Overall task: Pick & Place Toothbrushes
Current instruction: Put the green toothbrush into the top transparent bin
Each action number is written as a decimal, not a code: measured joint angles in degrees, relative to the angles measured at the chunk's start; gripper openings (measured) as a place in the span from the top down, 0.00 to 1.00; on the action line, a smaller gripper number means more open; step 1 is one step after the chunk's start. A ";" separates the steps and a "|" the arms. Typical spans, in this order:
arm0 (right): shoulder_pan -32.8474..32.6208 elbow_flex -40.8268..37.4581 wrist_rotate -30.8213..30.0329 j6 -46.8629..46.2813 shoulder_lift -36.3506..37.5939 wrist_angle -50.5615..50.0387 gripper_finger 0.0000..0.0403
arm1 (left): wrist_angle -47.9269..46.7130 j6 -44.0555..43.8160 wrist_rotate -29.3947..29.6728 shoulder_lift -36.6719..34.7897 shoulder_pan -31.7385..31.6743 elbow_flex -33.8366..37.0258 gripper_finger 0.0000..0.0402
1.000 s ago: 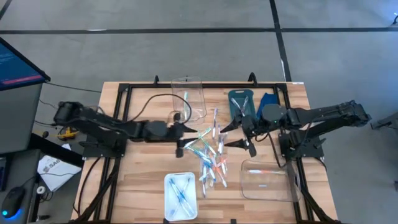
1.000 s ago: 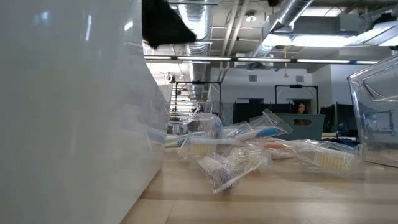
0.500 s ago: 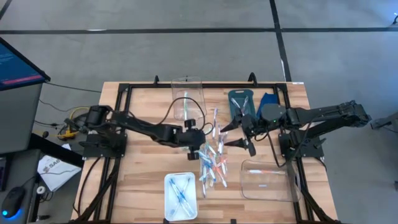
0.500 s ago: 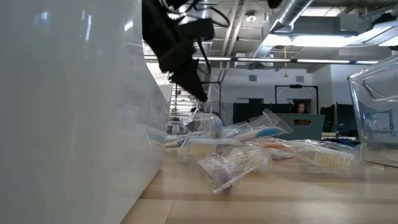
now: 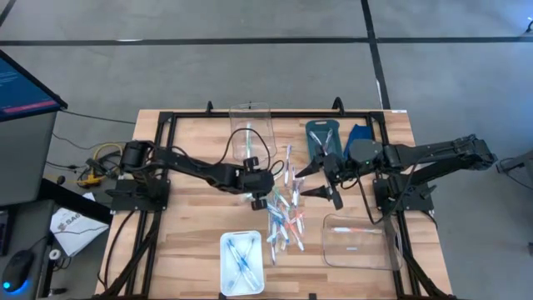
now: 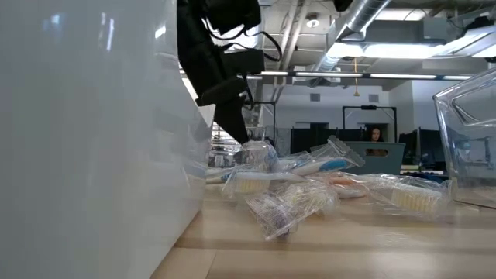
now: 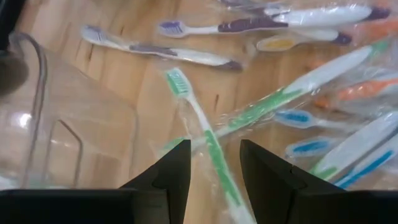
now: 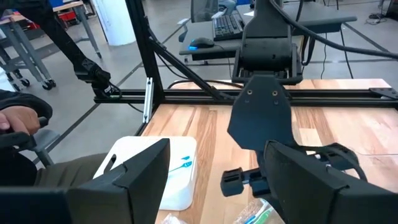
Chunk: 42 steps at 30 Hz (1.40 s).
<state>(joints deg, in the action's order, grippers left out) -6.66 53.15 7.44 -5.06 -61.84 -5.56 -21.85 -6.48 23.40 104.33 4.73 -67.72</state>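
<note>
the toothbrushes (image 5: 283,208) lie in a loose wrapped heap at the middle of the desk (image 5: 191,229), between the two arms, with clear bins around the heap, probably there to take them. the left gripper (image 5: 265,185) hangs low over the heap's near edge, its fingers (image 7: 171,171) apart with nothing between them, straddling a green toothbrush (image 7: 202,134), seemingly lined up to close on that one. the right gripper (image 5: 321,180) waits just beside the heap on the other side, fingers spread wide and empty, leaving room for the left.
</note>
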 joint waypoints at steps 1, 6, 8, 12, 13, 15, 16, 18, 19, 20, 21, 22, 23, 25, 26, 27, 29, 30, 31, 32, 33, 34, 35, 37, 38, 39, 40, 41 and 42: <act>0.00 0.00 0.00 0.00 0.00 0.00 0.37 | 0.26 -1.35 -0.10 0.19 0.00 -0.03 0.67; -0.02 0.00 0.00 0.00 0.00 0.00 0.37 | 0.08 -7.47 -1.30 1.67 0.00 -0.04 0.67; -0.02 0.00 0.00 0.00 0.02 0.00 0.37 | -0.39 -10.31 -1.21 2.62 0.00 -0.07 0.67; -0.02 -0.02 0.00 0.00 0.00 0.00 0.37 | -0.29 -16.41 -0.99 4.66 0.00 0.00 0.67; -0.02 -0.02 0.00 0.00 0.00 -0.02 0.37 | -0.31 -17.80 -0.27 5.18 -0.01 -0.02 0.67; -0.02 -0.02 0.00 0.00 0.00 0.00 0.37 | -0.78 -19.31 1.15 5.70 -0.04 0.00 0.67; -0.02 -0.02 0.00 0.00 0.00 0.00 0.37 | -0.57 -19.47 1.81 6.09 -0.04 -0.03 0.67; -0.02 -0.02 0.00 0.00 0.00 0.00 0.37 | -0.88 -19.45 2.09 6.27 -0.24 -0.03 0.68; -0.02 -0.02 0.00 0.00 0.00 0.00 0.37 | -1.00 -19.47 1.77 6.41 -0.34 -0.02 0.68; -0.02 -0.02 0.00 0.00 0.00 0.00 0.37 | -0.55 -19.46 1.03 6.60 -0.40 -0.08 0.69; -0.02 -0.02 0.00 0.00 0.00 0.00 0.37 | -0.76 -19.42 -0.01 6.68 -0.69 -0.07 0.70; 0.00 -0.02 0.00 0.00 0.00 0.00 0.37 | -1.07 -19.39 -0.78 6.78 -0.87 -0.03 0.70; 0.00 -0.02 0.00 0.00 0.00 0.00 0.37 | -0.77 -19.44 -1.62 7.05 -0.92 -0.05 0.71; -0.01 -0.02 0.00 0.00 0.00 0.00 0.37 | -1.40 -19.47 -2.40 7.28 -1.17 -0.03 0.72; 0.00 -0.02 0.00 0.00 0.00 0.00 0.37 | -1.51 -19.47 -2.39 7.44 -1.29 -0.02 0.73; -0.02 -0.02 0.01 0.00 0.00 0.00 0.37 | -1.10 -19.45 -2.41 7.60 -1.35 -0.04 0.73; 0.00 -0.02 0.02 0.00 0.00 -0.02 0.37 | -1.53 -19.41 -2.39 7.72 -1.43 -0.02 0.75; 0.00 -0.02 0.01 0.01 0.00 -0.01 0.37 | -1.38 -19.41 -2.39 7.72 -1.42 -0.02 0.76; -0.02 -0.02 0.02 0.02 0.00 -0.01 0.37 | -1.21 -19.41 -2.39 7.72 -1.42 -0.02 0.77; -0.02 -0.02 0.02 0.01 0.00 -0.02 0.37 | -1.25 -19.41 -2.35 7.72 -1.41 -0.02 0.78; -0.01 -0.02 0.02 0.02 0.00 -0.01 0.37 | -1.28 -19.41 -2.19 7.72 -1.39 -0.02 0.80; -0.02 -0.02 0.02 0.02 0.00 0.00 0.37 | -1.26 -19.41 -1.77 7.72 -1.24 -0.02 0.82; 0.00 -0.02 0.02 0.02 0.00 -0.01 0.37 | -1.26 -19.39 -1.23 7.67 -1.20 -0.02 0.85; 0.00 -0.02 0.02 0.02 0.00 -0.02 0.37 | -1.29 -19.34 -0.72 7.57 -0.95 -0.02 0.90; 0.00 -0.02 0.02 0.02 0.00 -0.02 0.37 | -1.26 -19.34 -0.70 7.51 -0.94 -0.02 0.93; 0.00 -0.02 0.02 0.02 0.00 -0.02 0.37 | -1.42 -19.27 -0.70 7.26 -0.94 -0.02 0.95; 0.00 -0.02 0.02 0.02 0.00 -0.02 0.37 | -1.73 -19.07 -0.70 6.90 -0.94 -0.02 0.97; 0.00 -0.02 0.02 0.02 0.00 -0.02 0.37 | -1.57 -19.06 -0.64 6.60 -0.88 -0.03 0.97; 0.00 -0.02 0.02 0.02 0.00 -0.02 0.37 | -1.50 -19.06 -0.42 6.20 -0.85 -0.04 0.97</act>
<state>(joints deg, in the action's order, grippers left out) -6.66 53.12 7.46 -5.04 -61.84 -5.58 -23.35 -25.54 22.98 110.54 3.88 -67.77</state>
